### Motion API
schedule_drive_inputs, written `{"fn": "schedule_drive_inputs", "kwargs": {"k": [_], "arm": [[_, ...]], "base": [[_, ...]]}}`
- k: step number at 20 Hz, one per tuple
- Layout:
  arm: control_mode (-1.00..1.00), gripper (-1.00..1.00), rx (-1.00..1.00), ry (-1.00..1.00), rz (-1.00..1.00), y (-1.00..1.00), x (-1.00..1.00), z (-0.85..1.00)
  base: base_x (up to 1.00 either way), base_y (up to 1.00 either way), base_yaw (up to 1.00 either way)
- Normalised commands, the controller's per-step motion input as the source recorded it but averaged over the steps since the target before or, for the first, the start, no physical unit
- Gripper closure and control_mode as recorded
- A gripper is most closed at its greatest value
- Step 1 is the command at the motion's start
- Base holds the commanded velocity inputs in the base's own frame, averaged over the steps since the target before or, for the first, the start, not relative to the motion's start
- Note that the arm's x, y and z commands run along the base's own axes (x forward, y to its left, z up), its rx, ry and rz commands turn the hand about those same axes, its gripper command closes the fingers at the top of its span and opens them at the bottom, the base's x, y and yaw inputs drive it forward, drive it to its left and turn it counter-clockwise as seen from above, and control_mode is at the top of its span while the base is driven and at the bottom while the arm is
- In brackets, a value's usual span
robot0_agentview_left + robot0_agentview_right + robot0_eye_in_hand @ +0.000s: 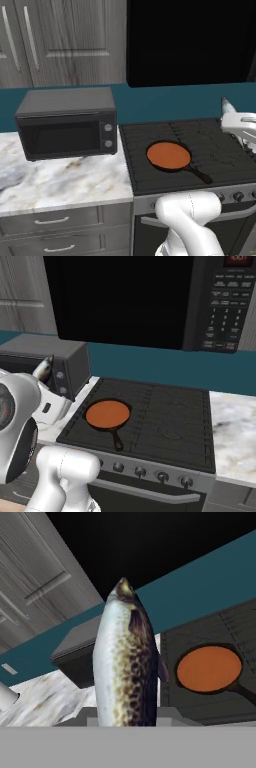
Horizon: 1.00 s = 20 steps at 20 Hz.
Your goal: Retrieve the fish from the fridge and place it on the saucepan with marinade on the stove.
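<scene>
**Fish held up beside the stove**

While the fish (125, 662) stands on end in the hand view, its speckled brown flank and pale silvery belly rise straight up from the bottom edge, tapering to a point at the top. The gripper (231, 117) is clamped on it, the grey fingertips showing on either side of its body. From the left base view only a narrow grey-white tip of the fish pokes above the white hand at the right edge, over the right side of the stove (210, 150); from the right base view the same tip shows at the left, in front of the toaster oven (50, 361).

On the stove's black ridged grates sits the pan (169, 156), round, shallow and black, with a flat orange-brown inside and a long thin handle pointing toward the front edge. It rests on the front left part of the cooktop, well apart from the fish. A row of round knobs (140, 472) lines the steel-grey front below.

Left of the stove, a boxy dark grey toaster oven with two round dials stands on a veined marble counter (60, 180). A glossy black microwave (150, 301) with a keypad hangs over the cooktop against a teal wall (165, 102), and grey wood-grain cabinets (60, 40) with slim bar handles sit above
</scene>
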Motion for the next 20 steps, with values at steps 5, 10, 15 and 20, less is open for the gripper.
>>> {"fn": "schedule_drive_inputs", "kwargs": {"k": [5,10,15,20], "arm": [[1.0,1.0,0.0,0.0,0.0,0.0,0.0,0.0],[1.0,1.0,0.0,0.0,0.0,0.0,0.0,0.0],[1.0,1.0,0.0,0.0,0.0,0.0,0.0,0.0],[1.0,1.0,0.0,0.0,0.0,0.0,0.0,0.0]], "base": [[0.58,-0.01,0.0],[0.35,0.0,0.0],[0.07,0.0,0.0],[0.11,0.0,0.0]]}}
